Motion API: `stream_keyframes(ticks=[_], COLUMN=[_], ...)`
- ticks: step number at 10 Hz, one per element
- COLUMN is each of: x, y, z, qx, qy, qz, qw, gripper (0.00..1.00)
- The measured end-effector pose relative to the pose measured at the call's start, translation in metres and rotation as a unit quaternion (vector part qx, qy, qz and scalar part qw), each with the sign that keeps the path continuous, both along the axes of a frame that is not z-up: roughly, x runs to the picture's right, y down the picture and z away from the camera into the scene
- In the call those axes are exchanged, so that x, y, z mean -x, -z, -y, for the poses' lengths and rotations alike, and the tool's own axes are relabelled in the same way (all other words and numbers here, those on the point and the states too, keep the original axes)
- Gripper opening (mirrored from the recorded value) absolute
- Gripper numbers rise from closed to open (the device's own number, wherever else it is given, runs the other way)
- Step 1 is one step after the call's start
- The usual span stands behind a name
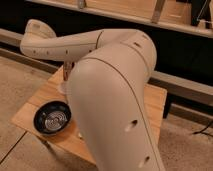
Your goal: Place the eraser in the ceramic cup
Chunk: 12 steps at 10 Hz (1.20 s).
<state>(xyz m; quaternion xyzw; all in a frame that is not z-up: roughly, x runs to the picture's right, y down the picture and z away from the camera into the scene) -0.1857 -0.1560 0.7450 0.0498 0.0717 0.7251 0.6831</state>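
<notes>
- One relation decides the next move: eraser against gripper (66, 71); I cannot see the eraser, since the big arm (115, 100) hides much of the desk (155, 102)
- gripper hangs under the arm's far end, over the desk's back-left part, closed narrow; whether it pinches the eraser I cannot tell
- pale shape well below it (probably the ceramic cup (62, 88)); black bowl (52, 118) sits nearer the camera

The ceramic cup (62, 89) — small, pale, whitish — sits on the far left part of the wooden table (35, 107), mostly hidden under the arm (75, 45). The gripper (66, 71) hangs well above it; the eraser cannot be made out.
</notes>
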Motion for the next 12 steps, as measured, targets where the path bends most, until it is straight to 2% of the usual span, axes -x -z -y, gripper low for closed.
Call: stream_keyframes(ticks=[10, 11, 12], x=[0.000, 0.000, -0.001], y=[0.000, -0.001, -0.005], z=[0.000, -0.003, -0.014], qx=[0.001, 0.008, 0.031], qy=[-0.001, 0.000, 0.008], qz=[0.001, 0.001, -0.003], qw=[1.0000, 1.0000, 0.9995], gripper=[0.00, 0.00, 0.00])
